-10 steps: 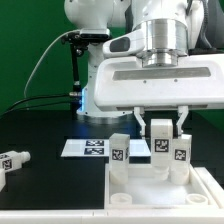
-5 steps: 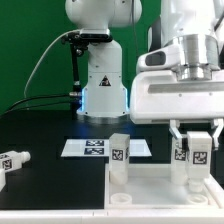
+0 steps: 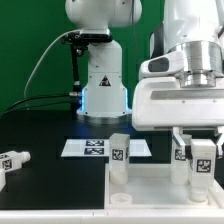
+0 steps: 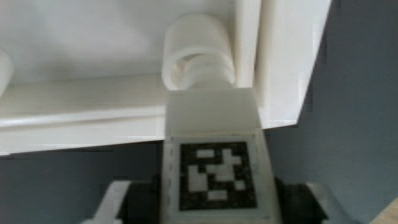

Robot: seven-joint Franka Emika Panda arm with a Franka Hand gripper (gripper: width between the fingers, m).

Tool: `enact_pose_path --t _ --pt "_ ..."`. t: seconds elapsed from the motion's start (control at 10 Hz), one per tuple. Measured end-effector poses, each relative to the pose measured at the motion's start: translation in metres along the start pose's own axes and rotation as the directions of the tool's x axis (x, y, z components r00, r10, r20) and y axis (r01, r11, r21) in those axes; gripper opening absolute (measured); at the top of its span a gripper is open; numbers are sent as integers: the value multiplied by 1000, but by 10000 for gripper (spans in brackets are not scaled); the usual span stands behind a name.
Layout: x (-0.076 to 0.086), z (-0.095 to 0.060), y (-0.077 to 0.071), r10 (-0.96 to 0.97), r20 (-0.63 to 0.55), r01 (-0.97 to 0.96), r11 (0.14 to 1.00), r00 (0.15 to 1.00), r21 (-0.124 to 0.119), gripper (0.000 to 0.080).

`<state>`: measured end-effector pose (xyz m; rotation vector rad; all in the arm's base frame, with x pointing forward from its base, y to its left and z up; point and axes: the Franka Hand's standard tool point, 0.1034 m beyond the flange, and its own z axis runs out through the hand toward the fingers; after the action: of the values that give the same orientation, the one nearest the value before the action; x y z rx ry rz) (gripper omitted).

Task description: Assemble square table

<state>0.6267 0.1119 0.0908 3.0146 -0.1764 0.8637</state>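
The step in hand looks like seating a leg in the slab. The pincer [image 3: 203, 160] is clamped on the held leg [image 3: 204, 157], one finger on each flank, with its tag facing the exterior camera. It keeps the leg at the corner of the white slab [image 3: 150, 192] on the exterior view's right. The held leg stands upright, its long axis vertical and its lower end pointing down into the slab. In the wrist view, the held leg [image 4: 214, 150] runs lengthwise away from the camera, and its rounded tip lies close inside the raised rim [image 4: 267, 60] at that corner (whether it already touches the slab, I cannot tell). A second leg [image 3: 118, 151] stands upright at the slab's corner toward the exterior view's left. A loose leg [image 3: 12, 162] lies on its side on the black surface [image 3: 50, 120], well apart. The marker board [image 3: 95, 147] lies flat behind the slab. The next move probably calls for lining the tip up squarely with its socket, pressing down and then twisting, with the leg kept vertical so that it does not jam against the rim.
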Motion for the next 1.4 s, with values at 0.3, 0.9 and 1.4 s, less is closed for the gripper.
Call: enact_pose_path --t 0.3,0.9,1.4 --pt "-1 3 12 16 11 -16 1000 1000 -11 284" --pt "-7 9 12 4 -6 -4 1000 1000 -18 284" --pt "-8 10 11 3 15 -3 1000 1000 -18 444"
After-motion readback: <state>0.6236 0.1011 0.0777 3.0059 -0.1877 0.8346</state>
